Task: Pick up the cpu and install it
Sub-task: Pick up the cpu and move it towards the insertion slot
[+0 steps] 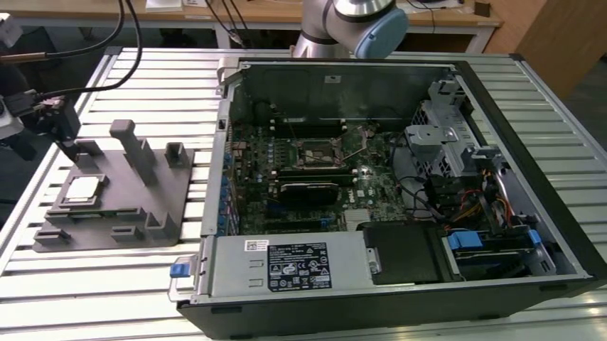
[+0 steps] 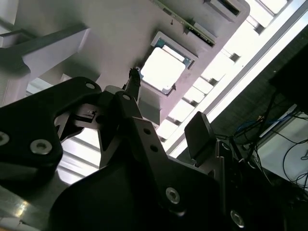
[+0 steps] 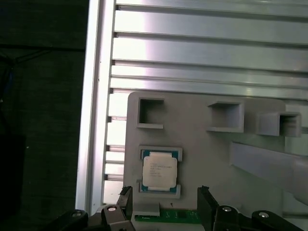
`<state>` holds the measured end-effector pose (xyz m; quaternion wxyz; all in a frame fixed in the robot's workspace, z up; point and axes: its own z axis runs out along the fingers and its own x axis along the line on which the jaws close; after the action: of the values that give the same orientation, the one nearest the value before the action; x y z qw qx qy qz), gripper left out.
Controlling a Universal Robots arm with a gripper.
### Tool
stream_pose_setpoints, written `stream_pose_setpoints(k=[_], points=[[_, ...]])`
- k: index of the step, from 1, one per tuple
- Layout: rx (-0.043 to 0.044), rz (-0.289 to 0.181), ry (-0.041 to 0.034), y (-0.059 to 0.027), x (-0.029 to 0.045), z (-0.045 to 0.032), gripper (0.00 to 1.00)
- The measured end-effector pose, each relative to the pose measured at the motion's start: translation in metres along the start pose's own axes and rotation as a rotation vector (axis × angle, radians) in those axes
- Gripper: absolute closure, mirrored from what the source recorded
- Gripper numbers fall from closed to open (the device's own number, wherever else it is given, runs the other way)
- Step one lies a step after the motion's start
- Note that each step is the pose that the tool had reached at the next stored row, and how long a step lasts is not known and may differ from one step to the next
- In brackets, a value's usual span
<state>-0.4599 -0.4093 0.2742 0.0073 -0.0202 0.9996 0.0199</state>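
Note:
The cpu (image 1: 84, 188) is a small silver square lying flat in a recess of the grey fixture plate (image 1: 114, 227), at the exterior view's left. In the first wrist view the cpu (image 3: 160, 171) sits in its pale frame just beyond my gripper (image 3: 166, 207). The two dark fingertips (image 3: 126, 202) stand wide apart with nothing between them. The second wrist view shows the cpu (image 2: 163, 69) glaring bright past my gripper (image 2: 166, 108). My gripper (image 1: 67, 142) hovers over the fixture, apart from the chip. The motherboard socket (image 1: 318, 151) lies inside the open computer case.
The open computer case (image 1: 493, 85) fills the middle and the exterior view's right of the slatted metal table (image 1: 142, 85). Grey upright blocks (image 1: 133, 145) rise from the fixture beside the chip. Cables (image 1: 95, 42) run over the table's far left corner.

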Motion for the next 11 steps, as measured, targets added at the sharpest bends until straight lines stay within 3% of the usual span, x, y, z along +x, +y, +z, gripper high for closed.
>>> stream_pose_setpoints(k=[11], points=[[0.0, 0.0, 0.0003, -0.0023, -0.0015, 0.0144, 0.36]])
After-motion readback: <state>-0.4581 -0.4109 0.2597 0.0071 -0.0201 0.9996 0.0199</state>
